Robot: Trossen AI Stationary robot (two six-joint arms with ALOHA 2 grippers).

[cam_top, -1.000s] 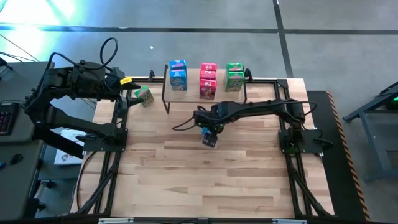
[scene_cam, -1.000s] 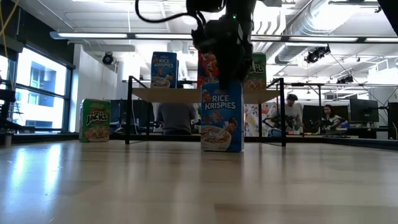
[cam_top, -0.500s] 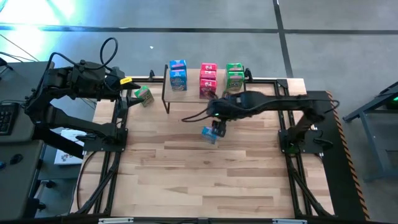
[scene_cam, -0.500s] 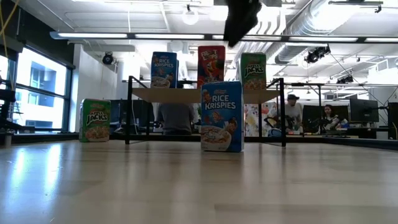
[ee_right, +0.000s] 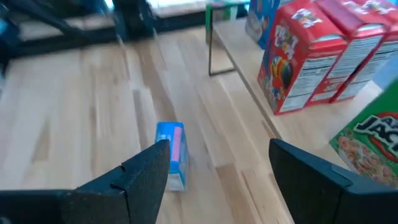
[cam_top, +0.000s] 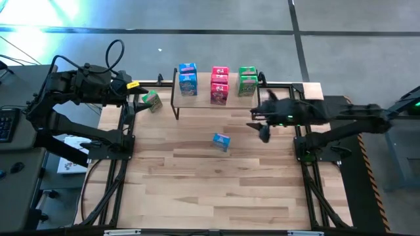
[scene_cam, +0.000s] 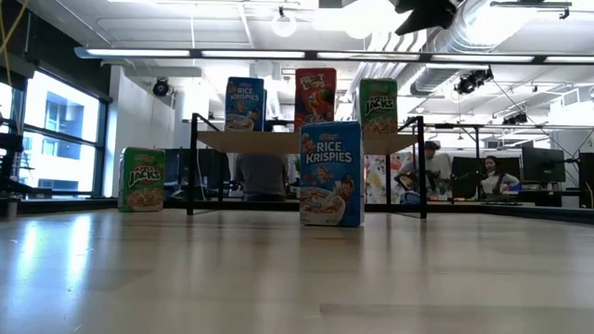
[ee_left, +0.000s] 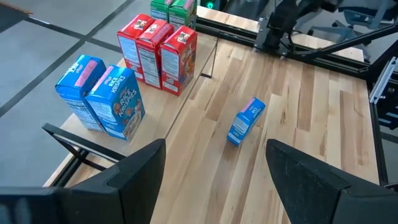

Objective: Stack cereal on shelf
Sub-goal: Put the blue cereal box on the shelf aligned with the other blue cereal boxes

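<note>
Pulled back toward frame right, the right gripper (cam_top: pixel 264 133), jaws spread and empty, leaves the blue cereal box (cam_top: pixel 221 141) upright at center, left of it.

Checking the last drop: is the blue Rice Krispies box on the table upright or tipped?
Upright. The blue Rice Krispies box stands on its base on the wooden tabletop in front of the shelf, front panel vertical, nothing touching it.

Shelf (cam_top: pixel 216 98) at upper centre of the worktop (cam_top: pixel 197 177) carrying cereal boxes (cam_top: pixel 219 85), one box (cam_top: pixel 221 141) standing alone mid-frame below it, another (cam_top: pixel 151 100) left of the shelf
</note>
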